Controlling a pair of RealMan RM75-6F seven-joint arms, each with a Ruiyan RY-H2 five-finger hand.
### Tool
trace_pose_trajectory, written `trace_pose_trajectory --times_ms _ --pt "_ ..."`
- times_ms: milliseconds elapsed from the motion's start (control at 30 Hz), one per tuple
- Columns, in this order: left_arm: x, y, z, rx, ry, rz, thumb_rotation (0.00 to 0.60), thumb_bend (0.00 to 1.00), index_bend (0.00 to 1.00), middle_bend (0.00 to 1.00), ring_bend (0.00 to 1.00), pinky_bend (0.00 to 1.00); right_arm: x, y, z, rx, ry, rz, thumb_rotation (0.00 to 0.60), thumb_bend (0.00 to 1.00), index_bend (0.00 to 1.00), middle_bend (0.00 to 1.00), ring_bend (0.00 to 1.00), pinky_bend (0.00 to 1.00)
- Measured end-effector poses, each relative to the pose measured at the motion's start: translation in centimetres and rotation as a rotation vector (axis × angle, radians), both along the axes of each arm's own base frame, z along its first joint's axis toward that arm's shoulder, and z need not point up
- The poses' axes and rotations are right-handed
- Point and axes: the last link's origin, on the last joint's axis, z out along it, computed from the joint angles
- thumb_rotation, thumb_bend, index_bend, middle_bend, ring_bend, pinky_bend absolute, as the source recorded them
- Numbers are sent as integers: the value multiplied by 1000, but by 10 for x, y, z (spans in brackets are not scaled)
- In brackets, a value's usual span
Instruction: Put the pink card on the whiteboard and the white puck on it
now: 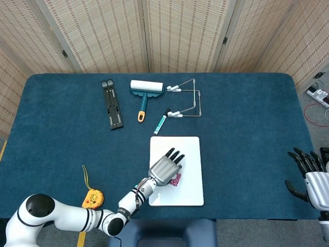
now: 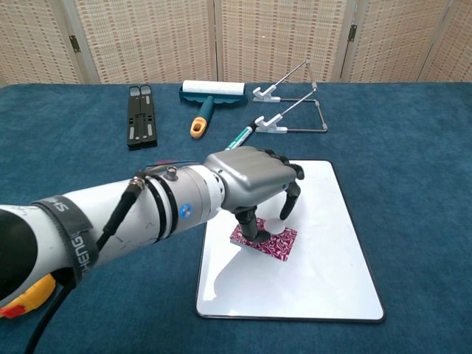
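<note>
The whiteboard (image 1: 190,154) (image 2: 324,243) lies at the near middle of the blue table. On its left half lies the pink patterned card (image 1: 176,180) (image 2: 271,243). My left hand (image 1: 165,167) (image 2: 254,177) is over the card, its fingertips (image 2: 248,225) pointing down and touching it. The white puck is in that hand, within the curled fingers. My right hand (image 1: 308,174) hangs at the table's near right edge, fingers spread and holding nothing, in the head view only.
At the back stand a black folding bracket (image 1: 112,103), a lint roller (image 1: 145,88), a wire stand (image 1: 187,98) and a marker (image 1: 161,122). A yellow tape measure (image 1: 92,197) (image 2: 26,293) lies near the front left.
</note>
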Motion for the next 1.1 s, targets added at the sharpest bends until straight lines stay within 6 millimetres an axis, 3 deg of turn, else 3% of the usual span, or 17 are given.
trace_pose_trajectory --times_ms 133,300,500,700,833,1100 --pt "-2 -2 0 -3 15 7 600 373 270 107 43 0 0 0 0 0 0 1 600 367 115 103 118 0" --pt "-3 -1 7 5 -4 34 600 373 222 106 42 0 1 1 1 -2 0 4 600 368 115 103 118 0" --pt "-13 12 35 51 -131 131 600 373 218 106 42 0 1 2 2 -1 4 4 600 368 115 103 118 0" --pt "-51 33 82 161 -213 239 600 375 218 105 43 0 1 1 2 5 4 5 600 367 115 103 117 0" --pt "-88 41 116 237 -267 328 600 376 219 105 47 0 1 -1 3 10 -4 11 600 368 115 103 118 0" --pt "-170 27 172 386 -303 448 600 376 220 106 55 0 2 -6 5 33 -26 23 600 368 115 103 119 0"
